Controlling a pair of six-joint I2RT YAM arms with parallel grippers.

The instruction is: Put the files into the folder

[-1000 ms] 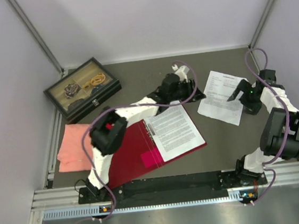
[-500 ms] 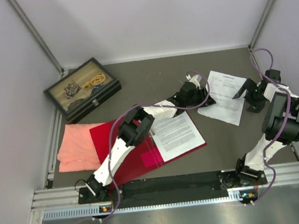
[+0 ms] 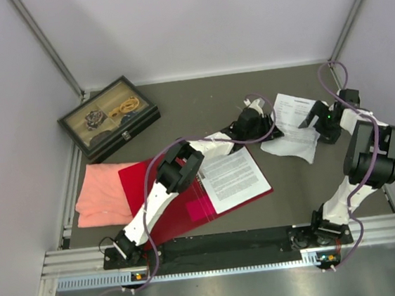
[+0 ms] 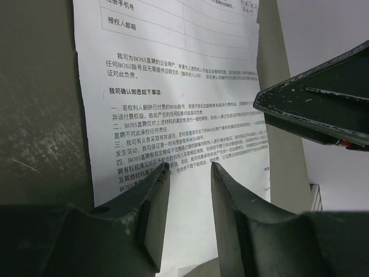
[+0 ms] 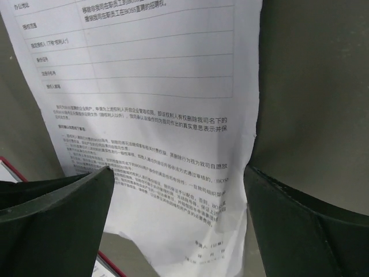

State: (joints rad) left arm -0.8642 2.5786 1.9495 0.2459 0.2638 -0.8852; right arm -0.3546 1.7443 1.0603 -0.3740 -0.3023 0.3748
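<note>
The red folder (image 3: 172, 211) lies open at the table's front left, with one printed sheet (image 3: 230, 178) on its right half and a pink sticker (image 3: 200, 209) left of its lower end. A second printed sheet (image 3: 293, 129) lies on the table to the right, its near edge buckled up. My left gripper (image 3: 260, 121) is partly closed at that sheet's left edge; in the left wrist view (image 4: 188, 167) the paper (image 4: 173, 104) lies beyond the fingers. My right gripper (image 3: 316, 117) is wide open over the sheet's right part, and the right wrist view (image 5: 179, 173) shows the paper (image 5: 150, 115) below the jaws.
A black compartment box (image 3: 109, 117) with trinkets stands at the back left. A salmon-pink cloth (image 3: 100, 193) lies left of the folder. Grey walls close in on both sides. A metal rail (image 3: 229, 247) runs along the front edge.
My left arm stretched right from the folder to the loose sheet's left edge. My right gripper moved down to the sheet, and the sheet's near edge has buckled.
</note>
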